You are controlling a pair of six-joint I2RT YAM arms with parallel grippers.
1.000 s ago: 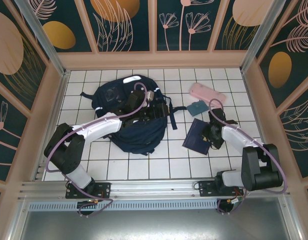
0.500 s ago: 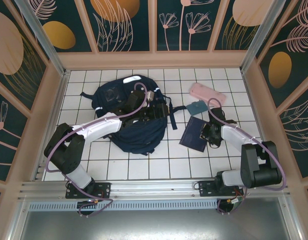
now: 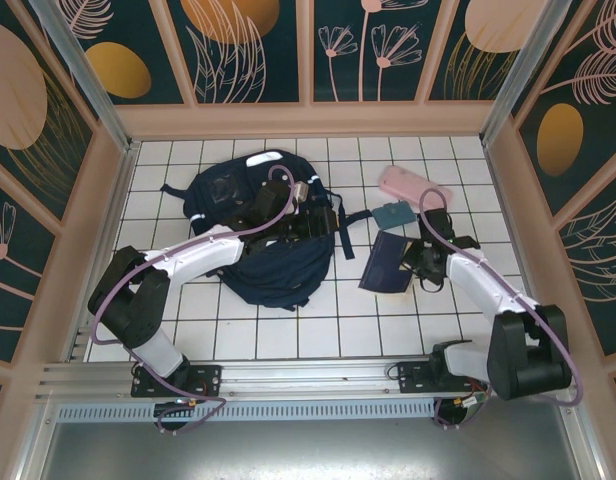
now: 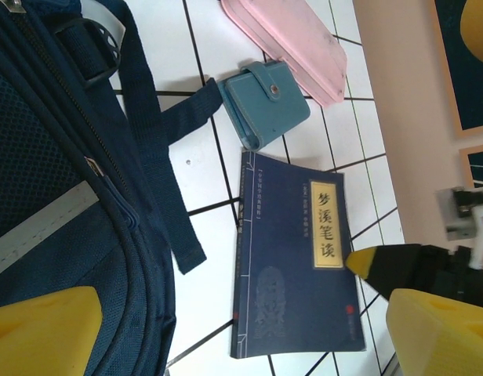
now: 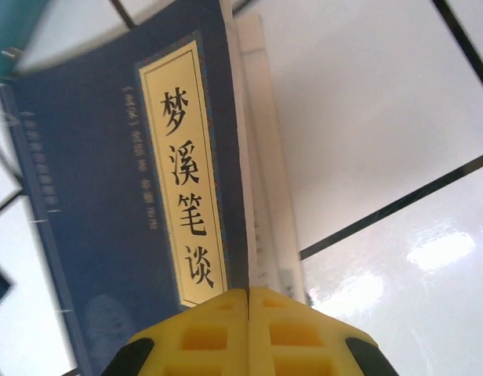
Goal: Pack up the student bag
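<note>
Student bag (image 3: pixel 258 245) lies on the white tile floor (image 3: pixel 288 335), left of centre, and is the biggest item. Left gripper (image 3: pixel 306 212) hovers over the bag's right side, fingers (image 4: pixel 41 333) spread wide. Right gripper (image 5: pixel 248 333) has its yellow pads pressed together at the right edge of the dark blue book (image 3: pixel 386 262); it possibly nips the cover, unclear from this angle. Blue wallet (image 4: pixel 265 102) sits just beyond the book, with the pink pencil case (image 4: pixel 288 43) beside it.
</note>
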